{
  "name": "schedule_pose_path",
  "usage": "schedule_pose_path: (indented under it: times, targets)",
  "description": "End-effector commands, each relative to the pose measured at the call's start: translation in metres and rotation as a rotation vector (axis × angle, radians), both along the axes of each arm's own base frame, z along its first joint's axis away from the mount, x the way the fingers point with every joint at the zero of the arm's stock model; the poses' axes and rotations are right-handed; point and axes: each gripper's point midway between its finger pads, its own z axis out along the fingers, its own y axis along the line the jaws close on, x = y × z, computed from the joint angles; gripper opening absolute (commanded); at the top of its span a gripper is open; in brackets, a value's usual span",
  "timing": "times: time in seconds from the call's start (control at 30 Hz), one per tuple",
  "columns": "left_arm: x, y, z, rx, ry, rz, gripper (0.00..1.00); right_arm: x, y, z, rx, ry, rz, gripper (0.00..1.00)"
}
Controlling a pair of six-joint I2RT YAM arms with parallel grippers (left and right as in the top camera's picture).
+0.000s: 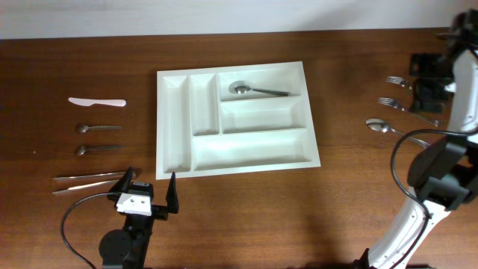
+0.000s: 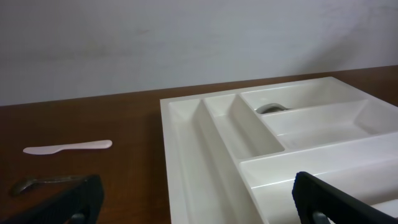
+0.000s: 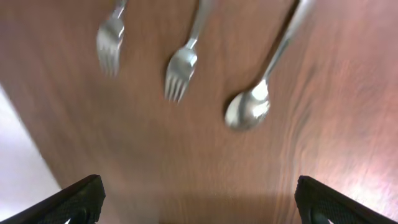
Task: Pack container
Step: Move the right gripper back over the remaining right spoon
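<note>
While your left arm sits back from the work, you have the container (image 1: 173, 123), a white five-compartment tray, lying flat in the middle of the wooden table (image 1: 336, 209), with its two narrow upright compartments on the left and the three long crosswise ones to their right. A metal spoon (image 1: 258, 90) lies in the farthest crosswise compartment, bowl pointing left. Your left gripper (image 1: 151, 188) sits just off the tray's near left corner, its fingers (image 2: 68, 199) spread wide with nothing between them. To the left of the tray, well apart from it, you see a column of cutlery on the wood: a white plastic knife (image 1: 97, 101) farthest back, then the first small spoon (image 1: 95, 128), the second small spoon (image 1: 95, 150), and a pair of thin metal pieces (image 1: 86, 177) nearest that gripper, too slender to identify from above. Your right gripper (image 3: 199, 202) is over the far right side of the table, and its wrist camera shows the fingertips (image 3: 68, 202) at the two bottom corners of the view, wide apart and holding nothing. Beyond them lie the outer fork (image 3: 109, 46), the middle fork (image 3: 180, 71) and a larger spoon (image 3: 249, 109), all blurred in that view, side by side on bare wood and well apart from the tray.
</note>
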Motion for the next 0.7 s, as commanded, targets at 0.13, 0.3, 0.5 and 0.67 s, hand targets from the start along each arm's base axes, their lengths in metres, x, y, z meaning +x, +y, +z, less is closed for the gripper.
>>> schedule_pose_path:
  times: [0.13, 0.3, 0.5, 0.67]
  targets:
    - [0.0, 0.002, -0.001, 0.009, -0.002, 0.008, 0.99, -0.03, -0.016, -0.044, 0.0, 0.13, -0.046, 0.99]
    - [0.0, 0.002, -0.001, 0.009, -0.003, 0.008, 0.99, -0.047, -0.028, -0.055, -0.075, 0.215, -0.067, 0.99]
    - [0.0, 0.002, -0.001, 0.009, -0.002, 0.008, 0.99, -0.057, -0.024, -0.072, -0.05, 0.254, -0.152, 0.99]
    - [0.0, 0.002, -0.001, 0.009, -0.002, 0.008, 0.99, -0.062, -0.021, -0.09, -0.041, 0.275, -0.15, 0.99]
